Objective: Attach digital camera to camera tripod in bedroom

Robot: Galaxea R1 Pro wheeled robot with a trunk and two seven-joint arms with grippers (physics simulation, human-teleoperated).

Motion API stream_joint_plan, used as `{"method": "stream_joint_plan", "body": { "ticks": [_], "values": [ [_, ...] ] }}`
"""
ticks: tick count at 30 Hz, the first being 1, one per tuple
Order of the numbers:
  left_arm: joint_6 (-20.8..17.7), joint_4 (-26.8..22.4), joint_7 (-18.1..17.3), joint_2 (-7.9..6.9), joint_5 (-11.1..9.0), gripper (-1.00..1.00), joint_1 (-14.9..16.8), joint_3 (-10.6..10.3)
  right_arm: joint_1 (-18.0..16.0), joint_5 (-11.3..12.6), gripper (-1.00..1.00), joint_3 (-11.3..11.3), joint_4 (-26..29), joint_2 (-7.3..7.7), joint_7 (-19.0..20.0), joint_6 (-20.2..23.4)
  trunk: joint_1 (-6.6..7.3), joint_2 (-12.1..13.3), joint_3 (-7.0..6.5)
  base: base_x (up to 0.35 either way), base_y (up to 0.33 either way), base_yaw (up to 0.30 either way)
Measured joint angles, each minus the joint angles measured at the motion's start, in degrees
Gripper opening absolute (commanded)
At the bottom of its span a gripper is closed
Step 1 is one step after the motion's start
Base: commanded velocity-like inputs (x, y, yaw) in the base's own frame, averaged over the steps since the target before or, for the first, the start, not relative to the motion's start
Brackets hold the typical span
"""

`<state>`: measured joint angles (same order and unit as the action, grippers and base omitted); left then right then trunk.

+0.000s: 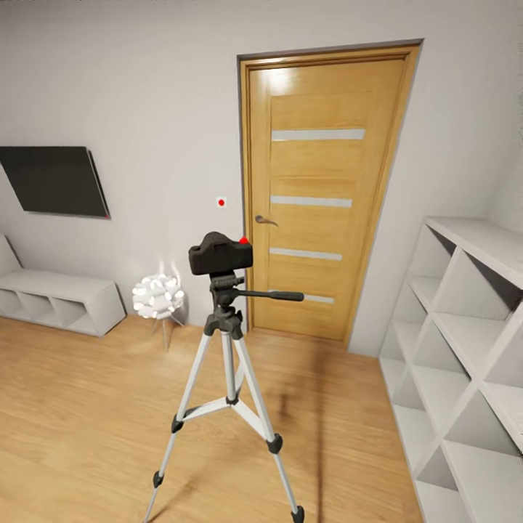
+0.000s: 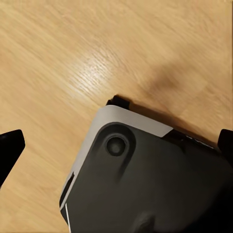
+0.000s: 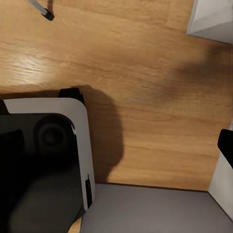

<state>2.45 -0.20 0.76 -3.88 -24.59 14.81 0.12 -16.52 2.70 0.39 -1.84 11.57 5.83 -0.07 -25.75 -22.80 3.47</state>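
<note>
Pale grey bedroom [image 1: 145,87], plank floor [image 1: 87,407] open around silver-legged camera tripod [image 1: 229,378]; oak door [image 1: 323,196] behind, white cubby shelves [image 1: 465,349] right. Chunky black digital camera [image 1: 220,254] seated on tripod head. Left fingers [image 2: 10,145] spread, released over floor; right fingers' state: cannot tell
</note>
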Motion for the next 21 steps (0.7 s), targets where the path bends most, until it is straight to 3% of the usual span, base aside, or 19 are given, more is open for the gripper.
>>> {"method": "stream_joint_plan", "body": {
  "ticks": [21],
  "values": [
    [-0.2,0.0,0.0,0.00,0.0,1.00,0.0,0.0,0.0,0.0,1.00,0.0,0.0,0.01,0.0,0.0,0.00,0.0,-1.59,0.000,0.000,-0.067]
  ]
}}
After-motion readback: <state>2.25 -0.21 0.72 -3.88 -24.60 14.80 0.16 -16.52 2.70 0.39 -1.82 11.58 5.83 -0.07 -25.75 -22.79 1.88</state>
